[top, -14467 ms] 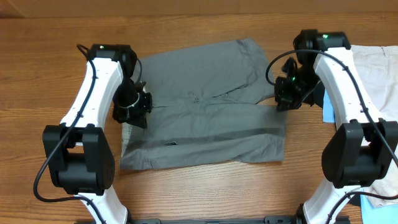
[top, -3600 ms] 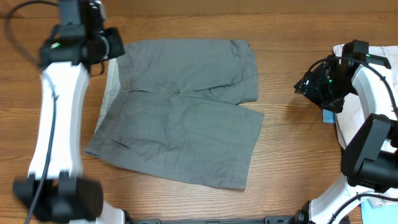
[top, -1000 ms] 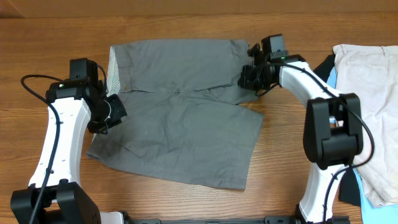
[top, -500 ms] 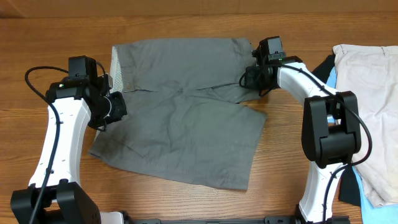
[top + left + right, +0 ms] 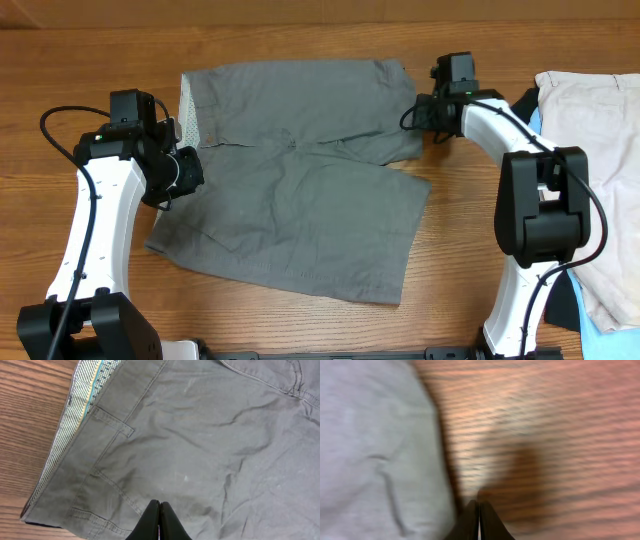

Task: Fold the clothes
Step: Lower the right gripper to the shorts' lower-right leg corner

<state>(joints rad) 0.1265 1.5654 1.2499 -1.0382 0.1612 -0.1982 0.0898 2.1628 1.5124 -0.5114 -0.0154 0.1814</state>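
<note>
Now the right claw (image 5: 479,514) has left the shorts (image 5: 300,170).

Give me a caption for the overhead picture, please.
Grey shorts spread on a wooden table, left gripper over the waistband end, right gripper beside one leg's hem.

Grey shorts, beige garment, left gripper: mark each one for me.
grey shorts (image 5: 300,200), overhead view, middle of the fabric.
beige garment (image 5: 605,120), overhead view, its upper part.
left gripper (image 5: 159,507), left wrist view, between its fingertips.
</note>
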